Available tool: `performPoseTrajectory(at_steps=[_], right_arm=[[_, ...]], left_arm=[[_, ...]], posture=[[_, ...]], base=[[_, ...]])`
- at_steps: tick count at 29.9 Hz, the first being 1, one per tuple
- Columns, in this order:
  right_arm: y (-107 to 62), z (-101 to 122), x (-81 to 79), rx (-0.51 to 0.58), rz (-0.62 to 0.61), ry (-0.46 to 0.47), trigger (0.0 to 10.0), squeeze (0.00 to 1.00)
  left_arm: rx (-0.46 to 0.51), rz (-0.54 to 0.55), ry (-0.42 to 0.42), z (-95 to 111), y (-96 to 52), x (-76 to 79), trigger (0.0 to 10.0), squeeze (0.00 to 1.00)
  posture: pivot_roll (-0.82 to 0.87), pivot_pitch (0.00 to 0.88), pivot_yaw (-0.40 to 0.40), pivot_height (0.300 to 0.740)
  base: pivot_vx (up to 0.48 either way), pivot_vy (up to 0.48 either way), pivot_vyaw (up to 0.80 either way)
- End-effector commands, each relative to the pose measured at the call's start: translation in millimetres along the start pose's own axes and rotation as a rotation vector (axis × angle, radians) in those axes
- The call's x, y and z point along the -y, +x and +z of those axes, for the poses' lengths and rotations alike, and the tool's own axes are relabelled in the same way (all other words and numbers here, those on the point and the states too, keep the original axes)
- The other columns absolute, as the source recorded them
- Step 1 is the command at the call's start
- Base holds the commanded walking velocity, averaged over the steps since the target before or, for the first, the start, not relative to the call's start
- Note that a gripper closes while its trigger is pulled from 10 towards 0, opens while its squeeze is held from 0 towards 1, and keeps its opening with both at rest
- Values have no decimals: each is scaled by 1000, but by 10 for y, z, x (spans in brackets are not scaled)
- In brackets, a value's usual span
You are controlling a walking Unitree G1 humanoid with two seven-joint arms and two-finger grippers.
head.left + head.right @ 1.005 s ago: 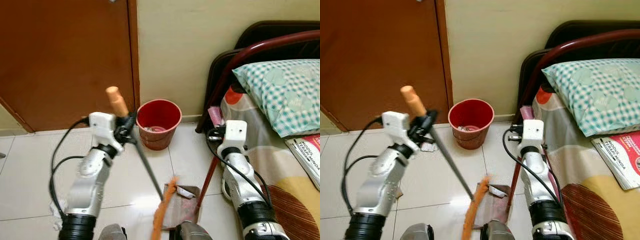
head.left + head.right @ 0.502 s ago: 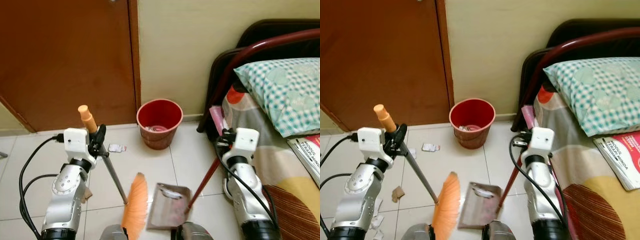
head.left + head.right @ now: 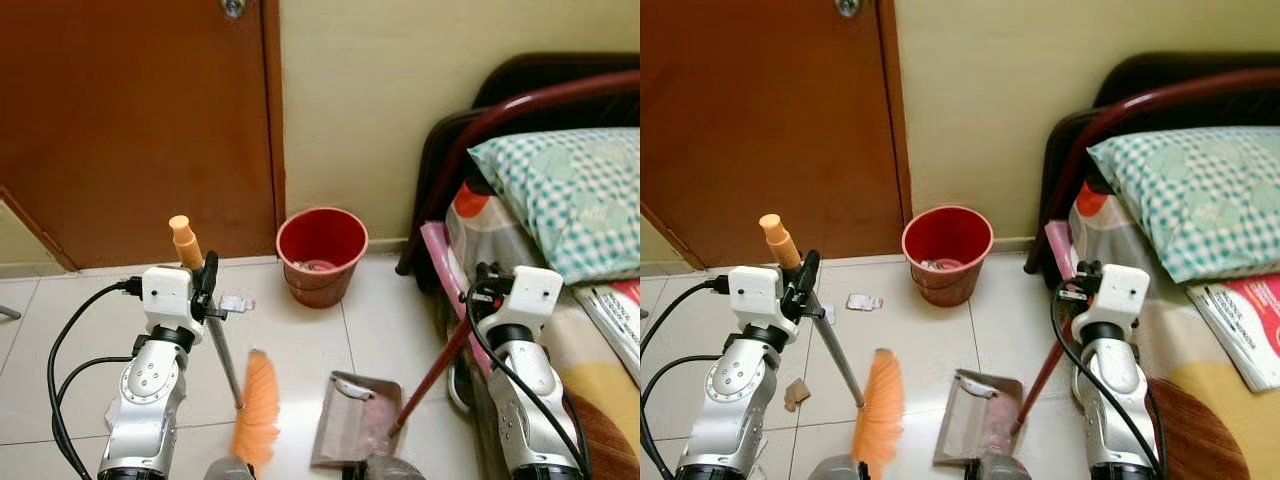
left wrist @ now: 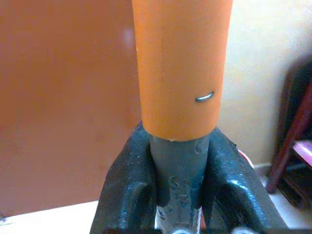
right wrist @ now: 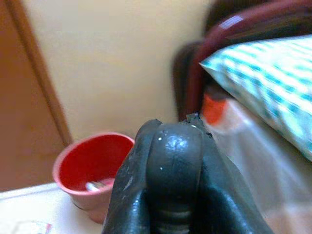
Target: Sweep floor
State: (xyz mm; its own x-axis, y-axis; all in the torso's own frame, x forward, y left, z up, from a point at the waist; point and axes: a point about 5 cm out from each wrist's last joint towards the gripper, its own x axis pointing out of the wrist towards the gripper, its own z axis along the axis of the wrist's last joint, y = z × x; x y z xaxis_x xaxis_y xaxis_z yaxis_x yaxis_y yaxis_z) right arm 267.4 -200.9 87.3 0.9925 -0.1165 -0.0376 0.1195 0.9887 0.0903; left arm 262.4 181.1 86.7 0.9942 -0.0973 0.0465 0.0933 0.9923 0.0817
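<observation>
The broom has an orange brush head (image 3: 258, 410), a grey shaft and an orange handle cap (image 3: 183, 240). It leans over the white tile floor. My left gripper (image 3: 209, 280) is shut on the shaft just below the cap, seen close in the left wrist view (image 4: 178, 151). To the right of the brush lies the grey dustpan (image 3: 355, 420), a little apart from it. Its red handle (image 3: 432, 372) rises to my right gripper (image 3: 480, 302), which is shut on its top end (image 5: 173, 146).
A red bucket (image 3: 322, 255) stands against the wall beside the brown door (image 3: 130, 120). A white wrapper (image 3: 236, 303) and a brown scrap (image 3: 794, 392) lie on the tiles at the left. The bed with a checked pillow (image 3: 560, 190) and a book (image 3: 1240, 330) bounds the right side.
The brush head has swung left, away from the dustpan, and the broom stands more upright. Both arms have drawn apart, the left lowering and the right rising. The view has shifted up a little.
</observation>
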Motion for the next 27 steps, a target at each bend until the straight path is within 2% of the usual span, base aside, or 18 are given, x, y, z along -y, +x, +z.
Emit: performPoseTrajectory(at_steps=[1,19,27], right_arm=[[44,147,-89,54,40,29,10000,0],[98,223,-115,65,78,31,10000,0],[86,219,-112,57,84,28,10000,0]], left_arm=[[35,16,71,67,27,-64,10000,0],[19,58,99,29,43,-97,10000,0],[-6,45,108,-30,0,-79,10000,0]], posture=[[-13,34,-24,740],[-20,46,-32,740],[-23,49,-34,740]], base=[[307,0,0],[310,0,0],[0,0,0]])
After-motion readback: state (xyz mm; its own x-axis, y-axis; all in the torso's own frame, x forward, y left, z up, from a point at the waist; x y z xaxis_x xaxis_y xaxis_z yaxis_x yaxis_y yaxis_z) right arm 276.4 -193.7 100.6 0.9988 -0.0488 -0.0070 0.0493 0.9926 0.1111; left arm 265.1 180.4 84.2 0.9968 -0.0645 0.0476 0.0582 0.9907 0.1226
